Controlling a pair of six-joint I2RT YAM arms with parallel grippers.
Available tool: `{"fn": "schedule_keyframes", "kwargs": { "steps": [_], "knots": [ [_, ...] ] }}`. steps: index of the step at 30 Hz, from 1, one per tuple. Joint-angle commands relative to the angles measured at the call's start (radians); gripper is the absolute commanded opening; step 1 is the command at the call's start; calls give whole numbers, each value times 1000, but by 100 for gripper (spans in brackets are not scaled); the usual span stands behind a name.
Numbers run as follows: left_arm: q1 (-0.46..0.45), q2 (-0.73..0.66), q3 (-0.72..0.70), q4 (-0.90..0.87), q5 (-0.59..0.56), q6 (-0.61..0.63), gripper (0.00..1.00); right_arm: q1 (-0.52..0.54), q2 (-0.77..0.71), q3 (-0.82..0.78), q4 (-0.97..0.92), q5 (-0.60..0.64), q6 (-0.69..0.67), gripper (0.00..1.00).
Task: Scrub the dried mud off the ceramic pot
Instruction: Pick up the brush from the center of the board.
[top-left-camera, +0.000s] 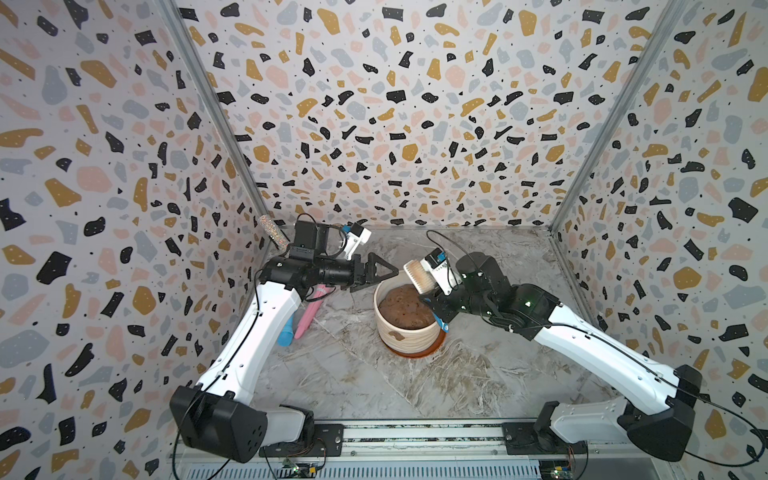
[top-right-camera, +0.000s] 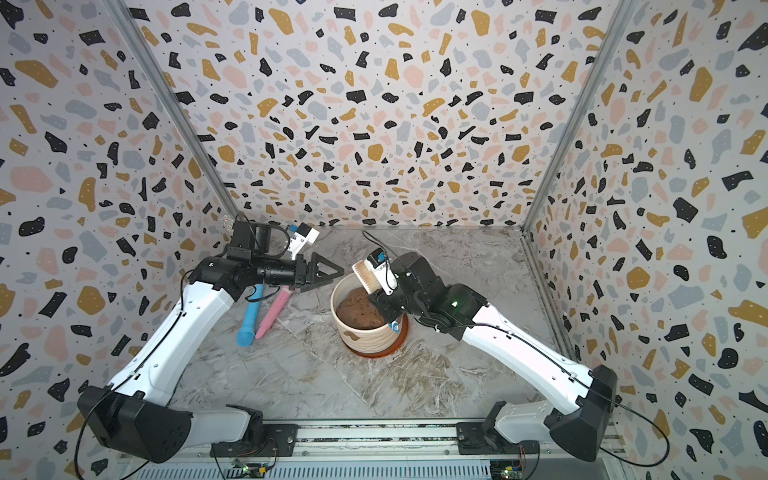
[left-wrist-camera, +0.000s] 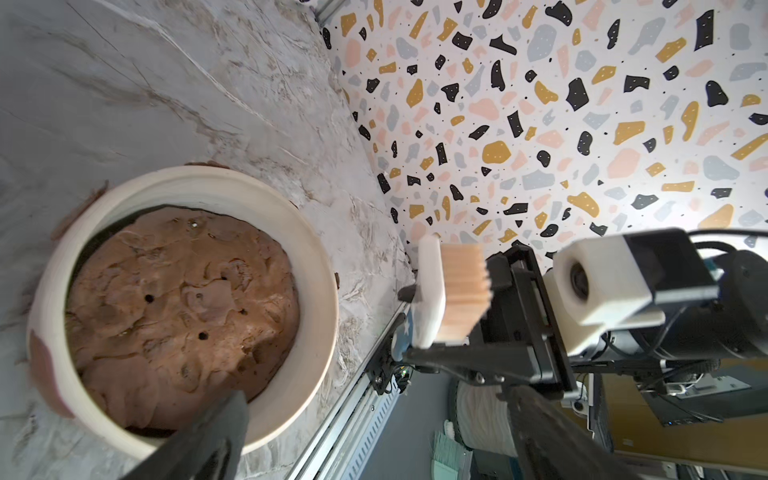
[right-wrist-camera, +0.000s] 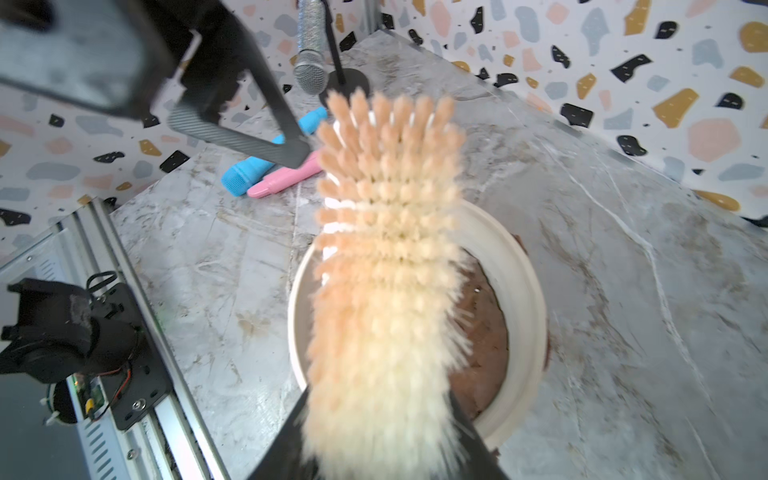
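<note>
Brush (top-left-camera: 419, 277) clamped in right end effector (top-left-camera: 432, 301) above pot (top-left-camera: 415, 341), mud (top-left-camera: 397, 336) below on near wall; left end effector (top-left-camera: 380, 272) apart, empty.

The brush (right-wrist-camera: 386, 291) (blurred near its base) hides much of the ceramic pot (right-wrist-camera: 525, 299).

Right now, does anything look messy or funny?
Yes. Brown mud blotches stain the front side of the white pot. The brush is up above the pot, not touching them.
</note>
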Motion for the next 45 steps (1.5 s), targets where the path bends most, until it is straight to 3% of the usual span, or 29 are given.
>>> {"fn": "schedule_keyframes", "kwargs": {
  "steps": [1, 6, 12, 18, 23, 25, 29, 34, 41, 43, 45],
  "knots": [
    [6, -25, -26, 97, 67, -49, 100, 53, 29, 38, 50, 36, -12, 25],
    [5, -37, -67, 114, 63, -49, 95, 102, 62, 52, 106, 44, -7, 25],
    [6, -38, -127, 199, 154, -104, 69, 119, 87, 78, 110, 66, -25, 25],
    [6, -34, -142, 228, 233, -130, 54, 123, 71, 43, 177, 103, -25, 25],
    [5, -25, -133, 230, 259, -142, 23, 125, 72, 28, 195, 142, -42, 26],
    [5, -24, -132, 233, 281, -140, 18, 125, 69, 23, 196, 137, -51, 29],
    [10, -27, -114, 221, 293, -125, 16, 125, 37, 9, 173, 112, -23, 48],
    [19, -38, -95, 151, 320, -26, 16, 116, -58, -22, 51, -49, 38, 72],
    [22, -46, -79, 126, 471, 77, 15, 30, -167, -161, 131, -510, 200, 74],
    [24, -47, -74, 129, 520, 88, 15, 27, -174, -216, 230, -563, 236, 74],
    [24, -53, -78, 129, 550, 101, 14, 19, -176, -248, 310, -532, 282, 73]
  ]
}}
